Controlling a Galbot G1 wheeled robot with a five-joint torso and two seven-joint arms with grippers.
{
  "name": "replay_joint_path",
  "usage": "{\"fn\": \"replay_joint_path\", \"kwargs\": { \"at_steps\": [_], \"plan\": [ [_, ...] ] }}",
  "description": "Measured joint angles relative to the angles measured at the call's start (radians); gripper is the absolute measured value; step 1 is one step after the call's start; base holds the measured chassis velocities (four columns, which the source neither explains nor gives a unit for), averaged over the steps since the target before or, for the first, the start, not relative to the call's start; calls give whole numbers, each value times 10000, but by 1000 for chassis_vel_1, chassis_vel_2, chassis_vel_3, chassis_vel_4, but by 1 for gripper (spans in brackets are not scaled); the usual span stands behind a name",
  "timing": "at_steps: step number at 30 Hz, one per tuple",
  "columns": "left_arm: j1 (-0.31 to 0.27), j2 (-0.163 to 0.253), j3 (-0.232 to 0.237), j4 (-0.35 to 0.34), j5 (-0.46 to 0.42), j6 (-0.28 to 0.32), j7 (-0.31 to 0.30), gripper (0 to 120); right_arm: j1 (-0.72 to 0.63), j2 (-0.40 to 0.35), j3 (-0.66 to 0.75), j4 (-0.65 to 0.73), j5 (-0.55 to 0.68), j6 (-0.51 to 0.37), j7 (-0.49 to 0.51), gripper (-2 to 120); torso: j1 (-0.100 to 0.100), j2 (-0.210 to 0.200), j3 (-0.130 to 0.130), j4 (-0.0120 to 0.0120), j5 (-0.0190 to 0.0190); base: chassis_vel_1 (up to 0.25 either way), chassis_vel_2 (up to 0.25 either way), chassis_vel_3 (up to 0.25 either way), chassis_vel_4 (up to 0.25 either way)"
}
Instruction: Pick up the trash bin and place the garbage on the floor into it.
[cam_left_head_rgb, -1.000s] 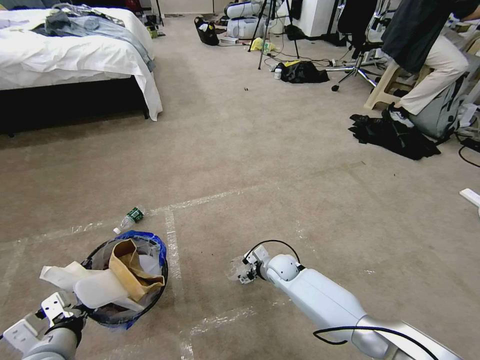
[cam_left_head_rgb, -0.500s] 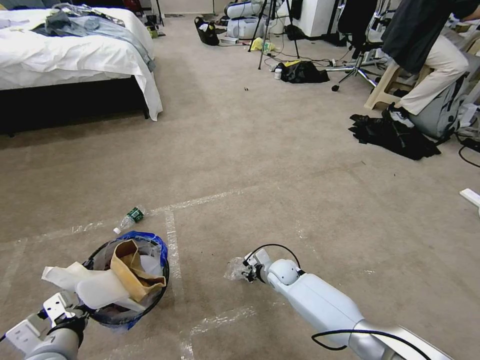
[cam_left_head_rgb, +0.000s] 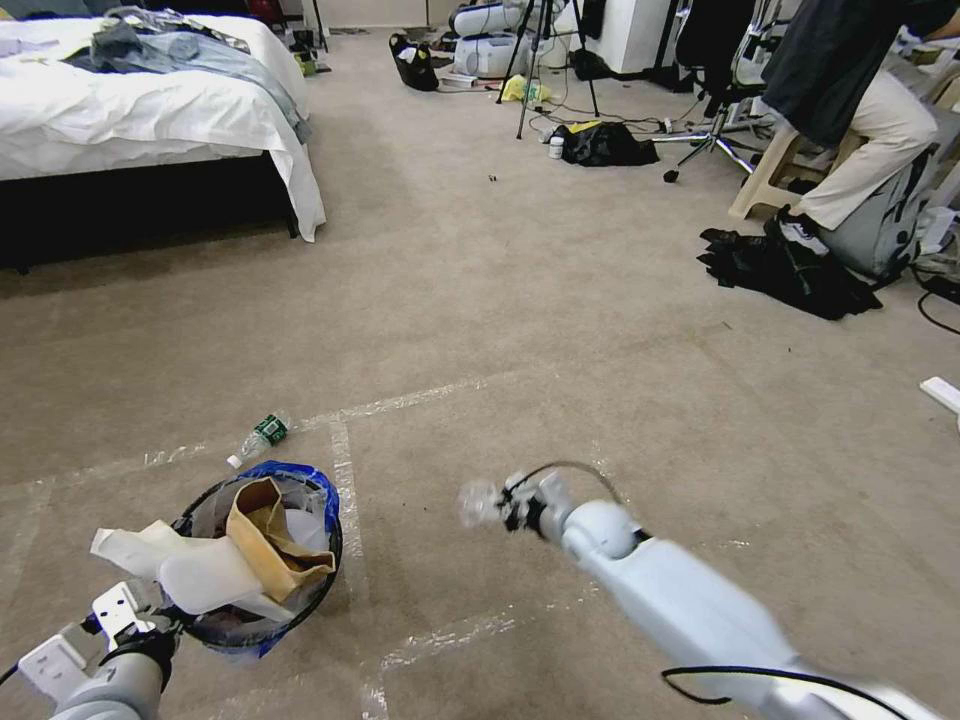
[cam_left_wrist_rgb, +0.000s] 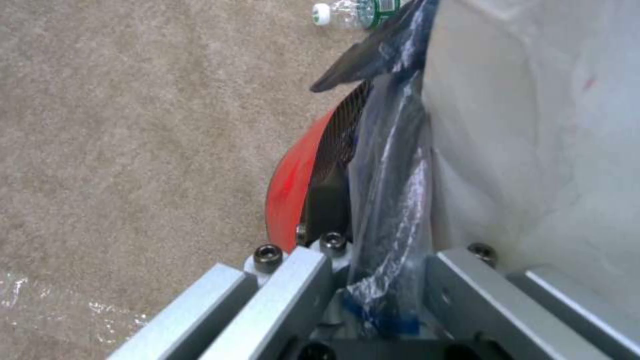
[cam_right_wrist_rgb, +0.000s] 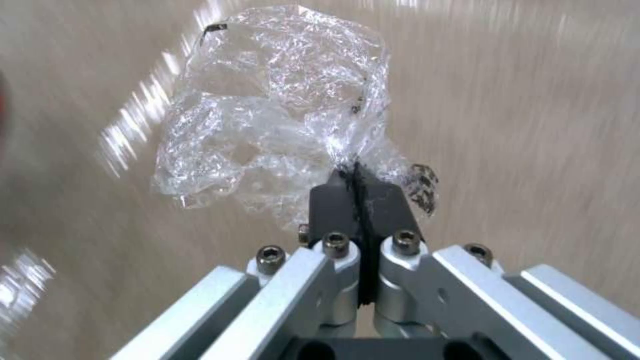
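The trash bin (cam_left_head_rgb: 300, 590), black-rimmed with a blue-edged clear bag, hangs low at the front left over the floor (cam_left_head_rgb: 520, 330). My left gripper (cam_left_head_rgb: 135, 625) is shut on its near rim. The left wrist view shows the bin's red base (cam_left_wrist_rgb: 287, 190) and bag pinched in the left gripper (cam_left_wrist_rgb: 373, 260). Brown cardboard (cam_left_head_rgb: 262, 528) and white paper (cam_left_head_rgb: 190, 572) stick out of the bin. My right gripper (cam_left_head_rgb: 505, 503) is shut on a crumpled clear plastic wrapper (cam_left_head_rgb: 478, 500), held just above the carpet. In the right wrist view that wrapper (cam_right_wrist_rgb: 267, 115) sits in the right gripper (cam_right_wrist_rgb: 359, 185). A green-labelled bottle (cam_left_head_rgb: 258, 438) lies beyond the bin.
Whitish tape lines (cam_left_head_rgb: 345, 480) cross the carpet near the bin. A bed (cam_left_head_rgb: 150, 110) stands at the back left. A black clothes heap (cam_left_head_rgb: 780, 270) lies at the right, and a tripod (cam_left_head_rgb: 540, 60) with cables stands at the back.
My right gripper has lifted the clear wrapper off the carpet and is moving. The left arm and the bin have shifted only slightly.
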Motion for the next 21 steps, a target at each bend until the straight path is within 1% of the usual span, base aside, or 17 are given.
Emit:
{"fn": "replay_joint_path", "kwargs": {
  "at_steps": [1,2,3,4,6,8,10,11,13,14,15,16,17,18,21],
  "plan": [
    [0,1,1,-32,0,6,-6,0,168,-238,45,713,367,52,29,0,-1,0,-1,1,-1,0,0,0,0],
    [0,1,1,-32,0,6,-6,0,168,-238,45,713,367,52,29,0,-1,0,-1,1,-1,0,0,0,0],
    [1,3,3,-54,0,7,-7,0,379,-392,44,1386,875,208,22,0,0,0,-1,2,-1,0,0,0,0],
    [1,3,3,-54,0,7,-7,0,379,-392,44,1386,875,208,22,0,0,0,-1,2,-1,0,0,0,0],
    [6,-3,23,-87,7,25,-15,0,858,-484,-148,2797,1938,437,-172,0,0,0,-1,3,-1,0,0,0,0],
    [6,-6,26,-98,9,28,-16,0,927,-477,-187,2980,2085,448,-185,0,-1,0,-1,4,-1,0,0,0,0],
    [-3,-30,61,-138,33,37,-20,0,1407,-213,-543,3945,2953,276,-82,0,0,0,-1,2,-1,0,0,0,0],
    [-3,-30,61,-138,33,37,-20,0,1407,-213,-543,3945,2953,276,-82,0,0,0,-1,2,-1,0,0,0,0],
    [-1,-68,88,-161,79,44,-27,0,2096,343,-1187,4733,3831,-219,493,0,-1,0,-1,4,-4,0,0,0,0],
    [-1,-68,88,-161,79,44,-27,0,2096,343,-1187,4733,3831,-219,493,0,-1,0,-1,4,-4,0,0,0,0],
    [6,-81,90,-191,92,46,-30,0,2497,651,-1612,5050,4337,-553,902,0,-1,0,-1,5,-3,0,0,0,0],
    [6,-81,90,-191,92,46,-30,0,2497,651,-1612,5050,4337,-553,902,0,-1,0,-1,5,-3,0,0,0,0],
    [10,-97,89,-223,97,49,-33,0,2836,880,-2042,5239,4673,-765,1212,0,-1,1,-1,5,-4,0,0,0,0],
    [10,-97,89,-223,97,49,-33,0,2836,880,-2042,5239,4673,-765,1212,0,-1,1,-1,5,-4,0,0,0,0],
    [-3,-122,90,-268,99,57,-35,0,3350,1464,-3072,5482,5606,-1366,2295,0,-1,0,0,4,-3,0,0,0,0]
  ]
}}
